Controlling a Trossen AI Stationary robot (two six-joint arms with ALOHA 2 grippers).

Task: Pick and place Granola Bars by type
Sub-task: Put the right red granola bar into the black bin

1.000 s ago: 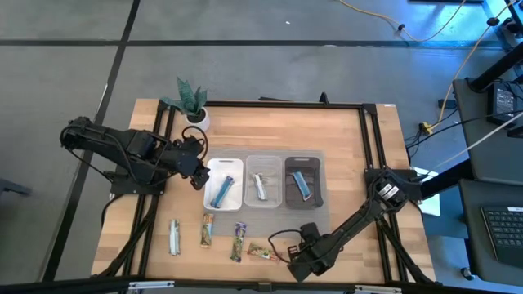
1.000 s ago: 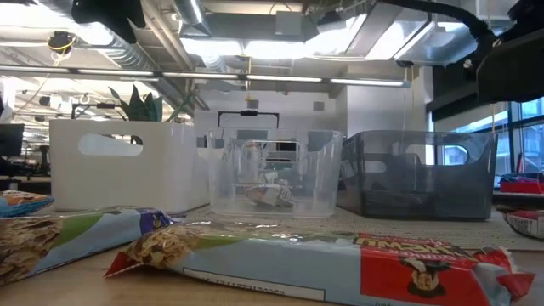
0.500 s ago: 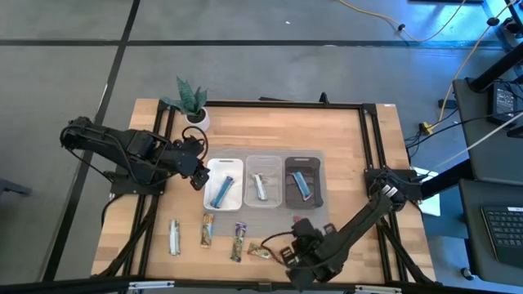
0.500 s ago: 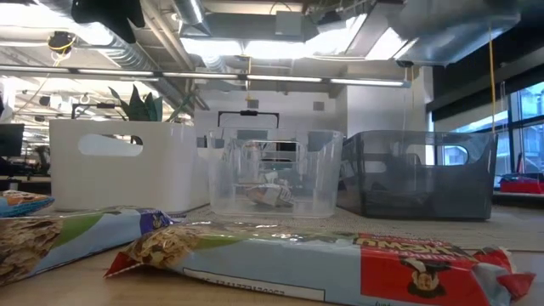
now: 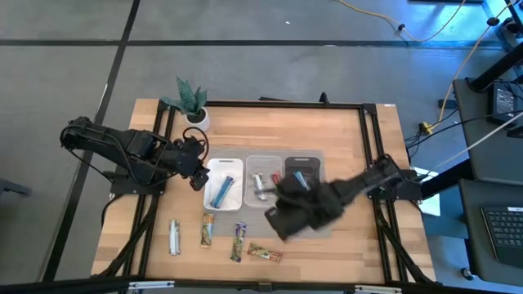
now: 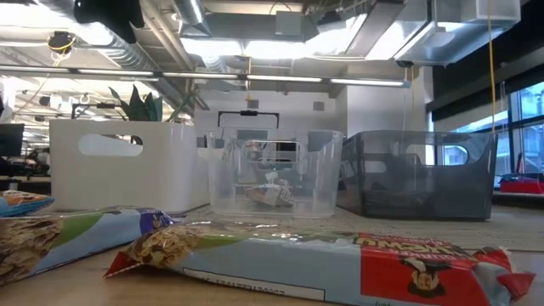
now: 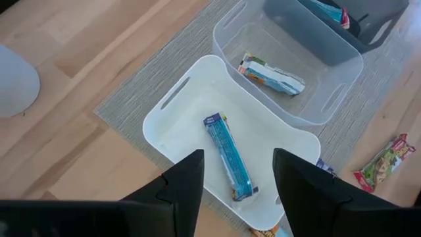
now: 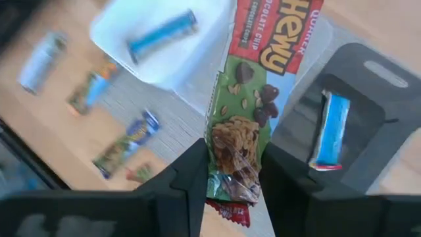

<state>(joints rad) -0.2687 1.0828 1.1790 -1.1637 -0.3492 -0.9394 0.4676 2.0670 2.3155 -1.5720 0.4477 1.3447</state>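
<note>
My right gripper hovers above the clear tray and the dark tray, shut on a green-and-red granola bar. My left gripper is open and waits above the left edge of the white tray. A blue bar lies flat in the white tray. A pale wrapped bar lies in the clear tray and a blue bar in the dark one. Several bars lie near the table's near edge: one silver-white and others brown-green. My right gripper pinches the green-and-red bar between its two fingers, near the brown-green end. The fingers press on the bar's two long edges and lie along it. The red end sticks out past the fingertips. The bar is lifted clear above the trays.
A potted plant stands at the table's far left. The three trays sit side by side on a grey mat mid-table. In the low view the nearest bars lie in front of the trays. Black frame rails run along the table's sides.
My right gripper has risen from the table's near edge with the green-and-red bar, lifting it clear. It has swung toward the far edge and now stands over the clear and dark trays. The other bars and trays have stayed where they were.
</note>
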